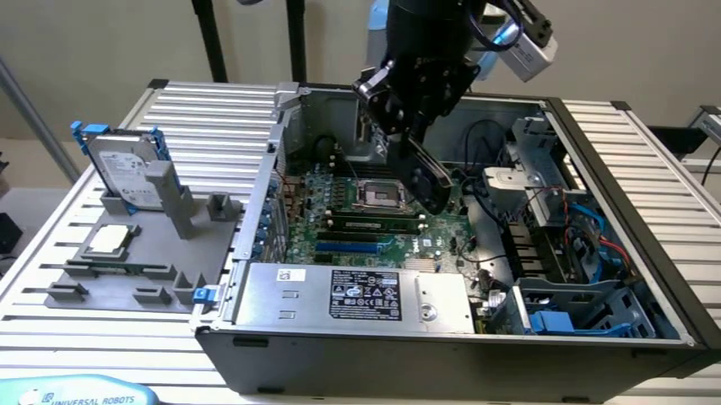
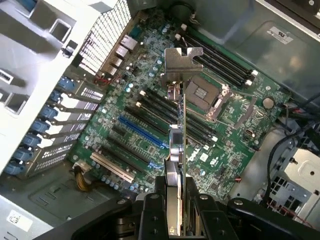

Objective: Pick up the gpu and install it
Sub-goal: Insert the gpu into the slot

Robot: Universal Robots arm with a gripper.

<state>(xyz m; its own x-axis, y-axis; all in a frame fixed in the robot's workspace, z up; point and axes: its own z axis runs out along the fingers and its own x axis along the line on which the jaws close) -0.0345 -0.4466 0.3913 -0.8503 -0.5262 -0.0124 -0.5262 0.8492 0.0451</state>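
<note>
The gripper (image 1: 406,133), partly closed, clamps the card (image 1: 428,181) edge-down above the motherboard (image 1: 338,215), probably to meet a slot.

Green motherboard (image 2: 150,85), blue slot (image 2: 142,132), gpu (image 2: 178,135) with silver bracket, silver hard drive (image 1: 121,169) with blue rails

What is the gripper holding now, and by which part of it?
The gripper holds the gpu, clamped on its two flat faces at the end away from its silver bracket, above the motherboard.
</note>
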